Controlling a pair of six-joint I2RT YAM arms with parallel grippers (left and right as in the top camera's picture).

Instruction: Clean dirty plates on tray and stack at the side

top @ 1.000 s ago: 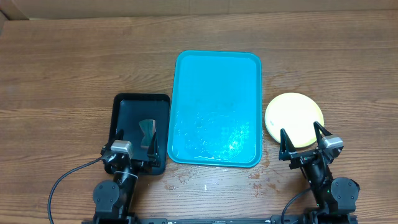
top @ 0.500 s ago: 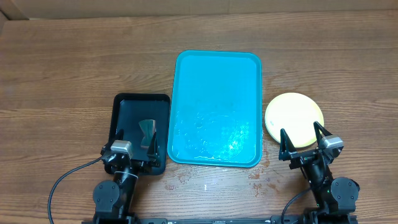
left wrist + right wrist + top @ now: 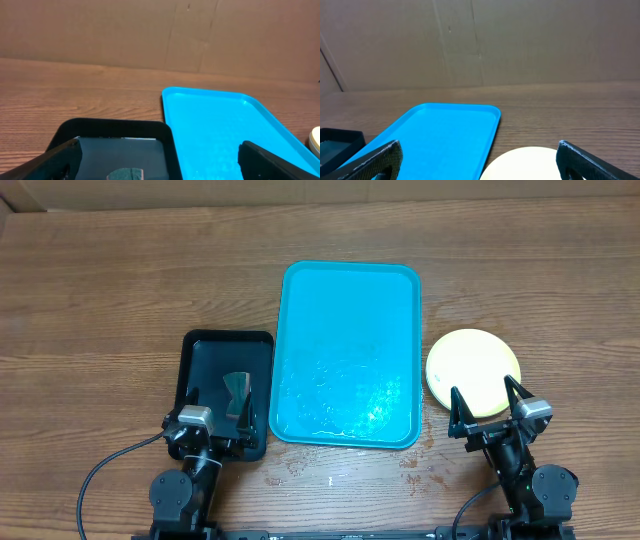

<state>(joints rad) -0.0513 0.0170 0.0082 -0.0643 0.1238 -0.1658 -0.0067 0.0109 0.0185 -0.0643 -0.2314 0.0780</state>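
Note:
The turquoise tray (image 3: 348, 300) lies mid-table with nothing on it but a wet sheen; it also shows in the left wrist view (image 3: 220, 125) and the right wrist view (image 3: 435, 135). The plates (image 3: 473, 368) sit as one pale yellow-green stack on the wood right of the tray, with no smear visible; the stack's near edge shows in the right wrist view (image 3: 527, 165). My right gripper (image 3: 488, 402) is open and empty at the stack's near edge. My left gripper (image 3: 216, 408) is open and empty over the near end of the black tray (image 3: 200, 350).
A dark green sponge (image 3: 237, 389) lies in the small black tray left of the turquoise tray; its top edge shows in the left wrist view (image 3: 125, 174). A cardboard wall (image 3: 160, 30) stands behind the table's far edge.

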